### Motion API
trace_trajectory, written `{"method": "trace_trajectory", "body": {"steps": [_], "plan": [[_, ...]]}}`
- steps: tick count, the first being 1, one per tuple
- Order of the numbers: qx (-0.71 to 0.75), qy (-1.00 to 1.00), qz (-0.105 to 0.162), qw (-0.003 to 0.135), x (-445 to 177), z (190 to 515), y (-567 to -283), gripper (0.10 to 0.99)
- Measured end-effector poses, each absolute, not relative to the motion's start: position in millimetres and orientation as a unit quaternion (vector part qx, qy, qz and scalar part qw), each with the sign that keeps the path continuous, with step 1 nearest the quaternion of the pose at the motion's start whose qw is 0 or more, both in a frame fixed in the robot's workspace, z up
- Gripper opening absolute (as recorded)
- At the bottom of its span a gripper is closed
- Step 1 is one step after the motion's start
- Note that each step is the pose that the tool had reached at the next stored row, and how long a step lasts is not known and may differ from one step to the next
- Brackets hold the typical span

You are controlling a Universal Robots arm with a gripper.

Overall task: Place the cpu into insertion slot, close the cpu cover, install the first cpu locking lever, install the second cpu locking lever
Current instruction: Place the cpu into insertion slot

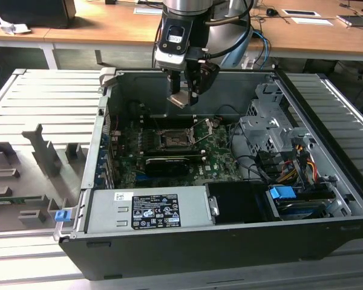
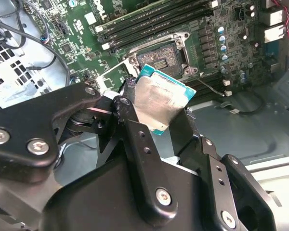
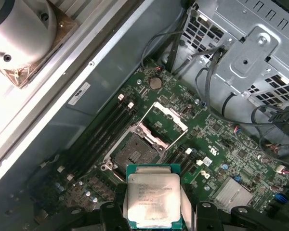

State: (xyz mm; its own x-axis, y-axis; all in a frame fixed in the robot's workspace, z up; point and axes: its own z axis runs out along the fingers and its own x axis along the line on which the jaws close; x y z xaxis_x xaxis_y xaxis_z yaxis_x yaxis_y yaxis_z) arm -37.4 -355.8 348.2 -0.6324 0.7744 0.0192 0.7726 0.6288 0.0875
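My gripper (image 1: 184, 96) hangs above the open computer case, shut on the cpu (image 1: 179, 99). In both wrist views the black fingers (image 2: 131, 115) clamp the chip by two opposite edges. The cpu (image 3: 153, 196) has a pale metal top and a teal-green rim, and it is tilted in the second wrist view, where it reads as cpu (image 2: 160, 98). The insertion slot (image 3: 133, 153) lies open and bare on the green board, some way below the chip. The cpu cover (image 3: 171, 114) stands raised on the slot's right side in the exterior view. A thin locking lever (image 2: 210, 87) sticks out beside the insertion slot (image 2: 160, 61).
Black memory sticks (image 2: 154, 21) run along one side of the socket. A black card (image 1: 168, 163) lies in front of it, with the grey power supply (image 1: 148, 208) nearer. A metal drive cage (image 1: 272, 130) and cable bundles (image 1: 290, 160) fill the exterior view's right.
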Motion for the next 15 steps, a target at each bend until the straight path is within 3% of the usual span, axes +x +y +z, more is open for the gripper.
{"method": "trace_trajectory", "body": {"steps": [15], "plan": [[0.451,0.891,0.043,0.011,-37.4,347.4,-355.8,0.525]]}}
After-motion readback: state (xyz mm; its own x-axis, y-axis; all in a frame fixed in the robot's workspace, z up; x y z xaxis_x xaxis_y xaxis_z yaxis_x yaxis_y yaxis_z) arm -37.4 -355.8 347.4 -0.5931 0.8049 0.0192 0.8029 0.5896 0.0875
